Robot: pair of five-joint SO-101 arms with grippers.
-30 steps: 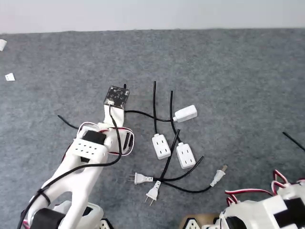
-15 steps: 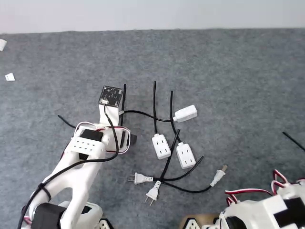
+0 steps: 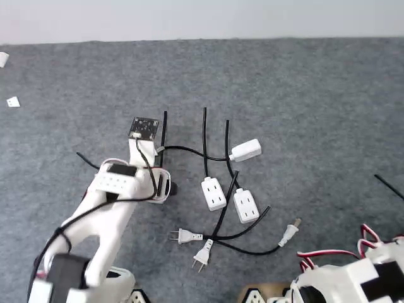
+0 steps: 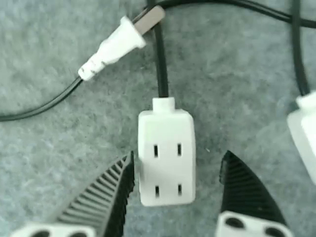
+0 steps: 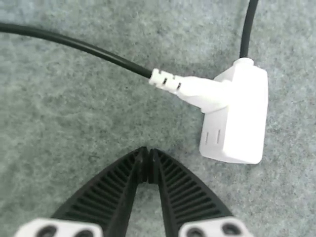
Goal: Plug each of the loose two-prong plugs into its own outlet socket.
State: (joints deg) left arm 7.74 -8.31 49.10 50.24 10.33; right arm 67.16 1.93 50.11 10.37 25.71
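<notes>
- Loose white two-prong plugs on black cords, three on the grey carpeted table top (image 3: pixel 328 101), toward the near edge in the high view: first plug (image 3: pixel 184 237), prongs pointing left; second plug (image 3: pixel 202 255) just beside it, prongs toward the near edge; third plug (image 3: pixel 290 233) well apart to the right, prongs angled up and right. All three unplugged.
- Far left: small white scraps (image 3: pixel 12 101) near the table's edge.
- Left of centre: white arm (image 3: pixel 117 202) with black and red wiring, a small black circuit board (image 3: pixel 144 128) at its far end.
- Centre: two white rectangular socket blocks side by side, slots upward, left block (image 3: pixel 213 193) and right block (image 3: pixel 246 206); far block (image 3: pixel 246 149) set apart behind them; black cords (image 3: pixel 204 139) crossing between.
- Lower right corner: second white arm (image 3: pixel 353 278) with red and white wires.
- Left wrist view: left gripper (image 4: pixel 178 158), black ribbed fingers (image 4: pixel 118 187) released and spread wide, grasping nothing, flanking a white four-slot socket block (image 4: pixel 165 153); one finger close against its side, contact not discernible, the other apart. Beyond it, a white brass-pronged plug (image 4: pixel 111 47), prongs against the block's black cord (image 4: pixel 160 64); another white block (image 4: pixel 303 128) partly cut off.
- Right wrist view: right gripper (image 5: pixel 148 150), fingers clenched together on nothing, over bare carpet; near it, a white single socket block (image 5: pixel 237 128) with a white ribbed-collar plug (image 5: pixel 192 89) pressed onto its face, prongs hidden.
</notes>
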